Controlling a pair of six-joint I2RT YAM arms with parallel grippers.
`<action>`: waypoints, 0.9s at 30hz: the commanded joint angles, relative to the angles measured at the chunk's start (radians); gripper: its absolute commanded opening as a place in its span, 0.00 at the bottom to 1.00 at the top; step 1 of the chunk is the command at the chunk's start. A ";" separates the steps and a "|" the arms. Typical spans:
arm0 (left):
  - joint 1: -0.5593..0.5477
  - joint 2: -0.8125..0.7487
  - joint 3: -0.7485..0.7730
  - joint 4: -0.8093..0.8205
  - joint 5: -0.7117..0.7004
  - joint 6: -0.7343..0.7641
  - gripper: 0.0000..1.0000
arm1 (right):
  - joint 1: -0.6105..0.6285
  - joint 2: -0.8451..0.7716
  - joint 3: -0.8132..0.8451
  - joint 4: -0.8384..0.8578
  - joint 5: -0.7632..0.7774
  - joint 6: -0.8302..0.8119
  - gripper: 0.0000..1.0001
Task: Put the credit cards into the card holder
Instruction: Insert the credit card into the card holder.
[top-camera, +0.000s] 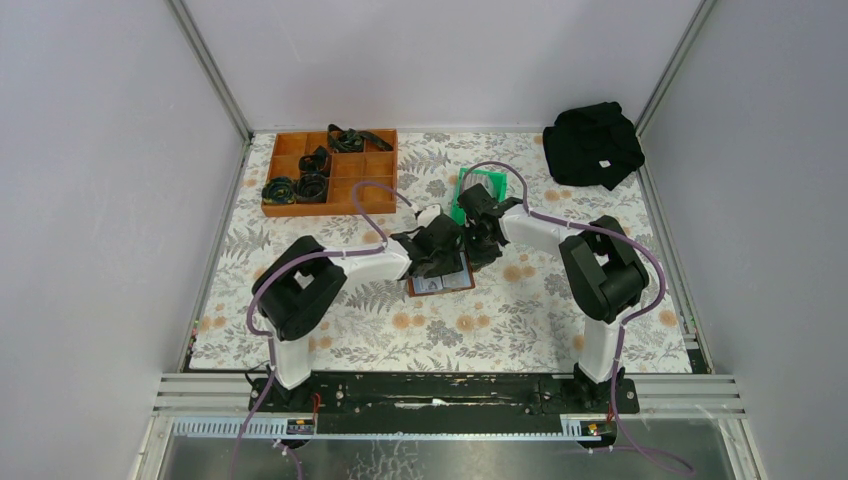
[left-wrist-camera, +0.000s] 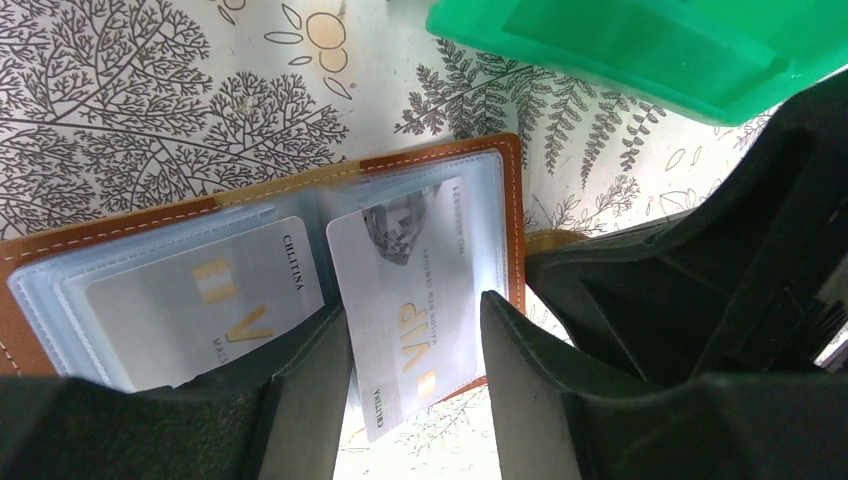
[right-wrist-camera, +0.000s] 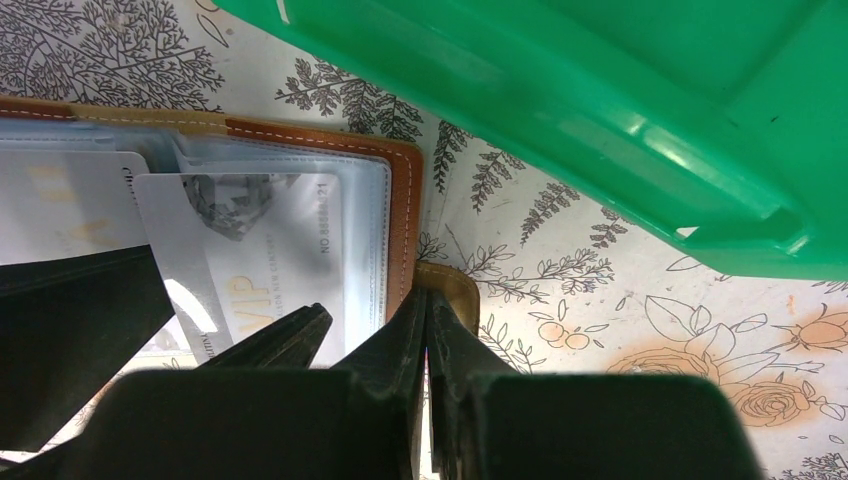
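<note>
Two black fingers (left-wrist-camera: 300, 400) of the left gripper (left-wrist-camera: 412, 312) sit closest to the lens, spread apart either side of a silver-white plastic credit card (left-wrist-camera: 400, 250). Can't tell if they're actually touching its edges. That card is only partway into a clear sleeve of the open brown leather card holder (left-wrist-camera: 512, 200), on the page nearer the snap tab, and its near end sticks out past the leather. It has a big gold "VIP" on it and small print reading something like "CIILITINA". The right wrist view also shows a number starting "NO" that's too smeared for me.

The right gripper (right-wrist-camera: 426, 298) is clamped tight with nothing between its tips, which rest on the holder's brown snap tab (right-wrist-camera: 458, 285). Looks like it's pinning the thing down.

A second pale credit card (left-wrist-camera: 200, 300) looks tucked into the other page, with the same small print plus a gold "V". So I'd say one done, one nearly seated.

Beyond that is the green plastic bin (left-wrist-camera: 640, 50) on the floral tablecloth (left-wrist-camera: 150, 100). Can't see what's left in it.
</note>
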 joint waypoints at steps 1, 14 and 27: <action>-0.044 0.134 -0.034 -0.177 0.074 0.016 0.56 | 0.057 0.022 -0.024 0.012 -0.105 0.034 0.06; -0.062 0.092 -0.037 -0.295 0.037 0.030 0.57 | 0.058 0.017 -0.041 0.036 -0.117 0.040 0.07; -0.061 0.027 0.001 -0.344 -0.035 0.034 0.62 | 0.057 0.021 -0.056 0.050 -0.118 0.045 0.07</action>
